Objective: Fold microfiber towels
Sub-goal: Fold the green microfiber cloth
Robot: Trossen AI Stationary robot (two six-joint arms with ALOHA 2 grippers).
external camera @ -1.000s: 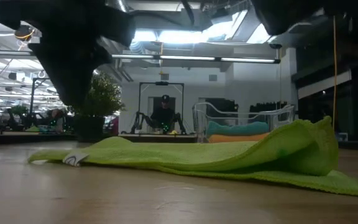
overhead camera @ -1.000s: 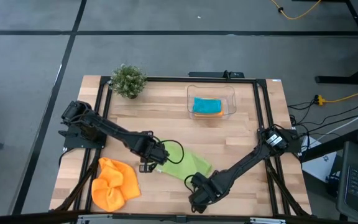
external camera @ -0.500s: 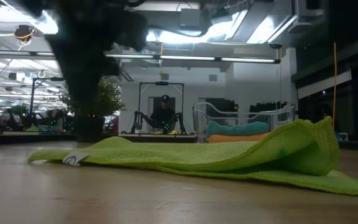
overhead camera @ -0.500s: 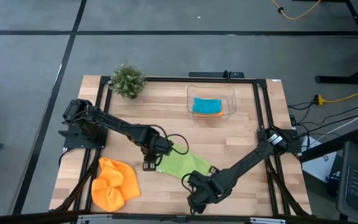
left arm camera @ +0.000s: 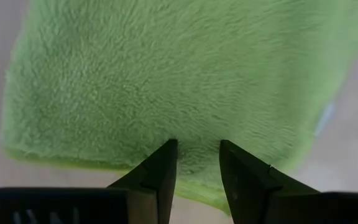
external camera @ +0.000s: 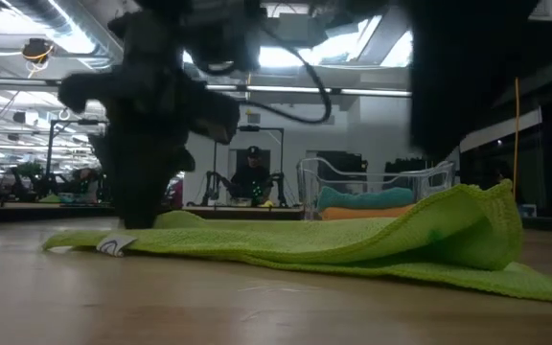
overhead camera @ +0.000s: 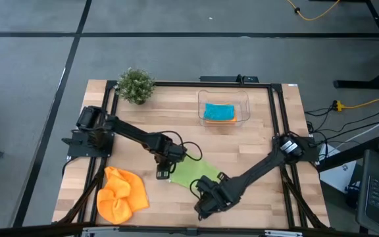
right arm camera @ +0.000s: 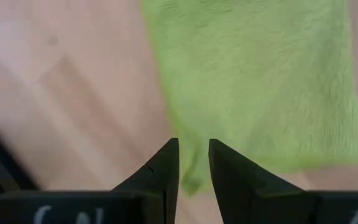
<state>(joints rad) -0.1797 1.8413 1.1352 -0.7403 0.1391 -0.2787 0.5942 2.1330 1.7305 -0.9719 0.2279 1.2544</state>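
1. High view: lime green towel (overhead camera: 193, 173) lies flat near the table's (overhead camera: 262, 141) middle front. Left gripper (overhead camera: 166, 164) sits over its left edge, right gripper (overhead camera: 202, 197) over its near-right corner, probably set up to pick opposite sides for a fold. Loose orange towel (overhead camera: 120, 194) is crumpled at near left, not yet folded. Teal towel (overhead camera: 219, 110) sits on another orange one (overhead camera: 227, 120) in the clear tub (overhead camera: 224, 108) at far centre, looks done. Potted plant (overhead camera: 135, 84) at far left.
2. Low view: green towel (external camera: 353, 244) has its right side humped up and a white tag (external camera: 113, 246) at its left end; the dark arm comes down by that end.
3. Left wrist view: fingers (left arm camera: 160, 174) stand slightly apart, tips at the towel's (left arm camera: 166, 81) edge, nothing clamped between them.
4. Right wrist view: fingers (right arm camera: 163, 168) show a narrow gap, poised over the towel's (right arm camera: 260, 87) corner edge, nothing pinched.
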